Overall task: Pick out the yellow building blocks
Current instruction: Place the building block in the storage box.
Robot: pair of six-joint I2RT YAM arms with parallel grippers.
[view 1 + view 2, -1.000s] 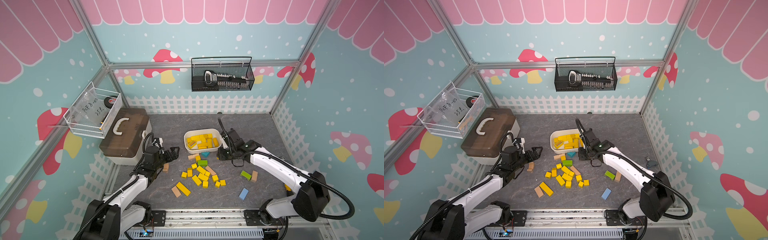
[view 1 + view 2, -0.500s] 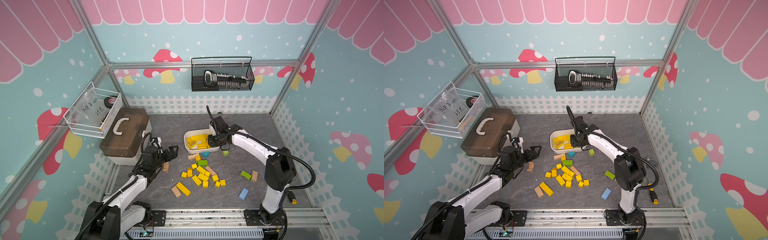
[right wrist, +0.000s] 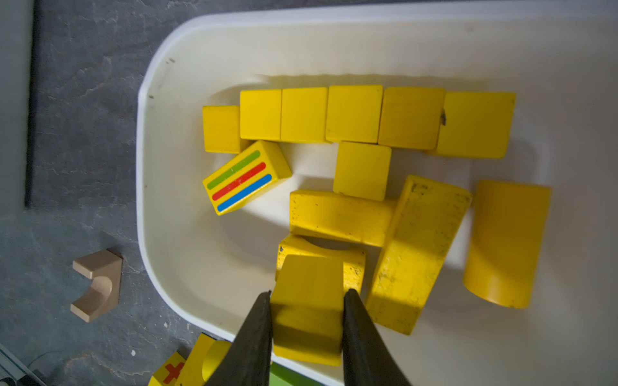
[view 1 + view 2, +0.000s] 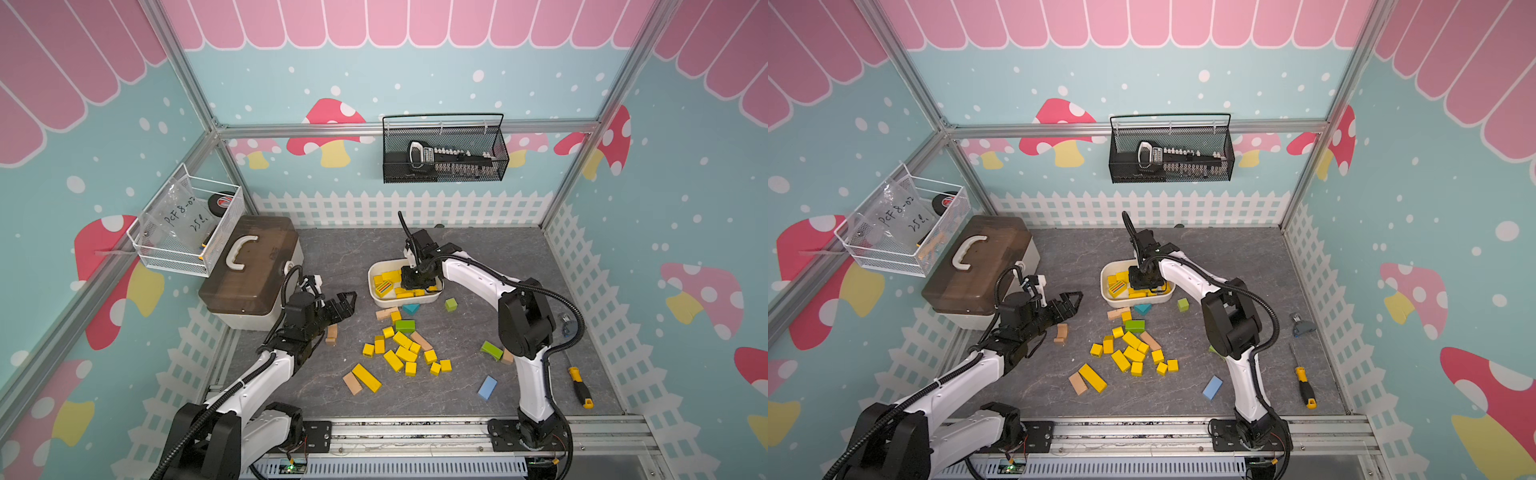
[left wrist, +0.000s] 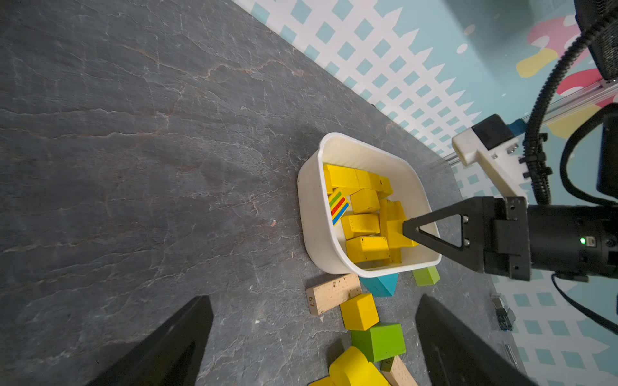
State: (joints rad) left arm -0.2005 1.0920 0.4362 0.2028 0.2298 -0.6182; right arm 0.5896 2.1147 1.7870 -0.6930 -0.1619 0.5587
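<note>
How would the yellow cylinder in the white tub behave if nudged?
The yellow cylinder lies on its curved side, so a sideways nudge would probably roll it until the white tub wall or the neighbouring yellow bar stops it. It looks like painted wood: likely rigid, perhaps slick to grip.

Moved — right tool (image 3: 308, 291), yellow block (image 3: 307, 320) gripped, now over tray (image 3: 174, 234).

Some yellow blocks (image 4: 390, 275) lie in tub (image 4: 371, 286), others scattered.
</note>
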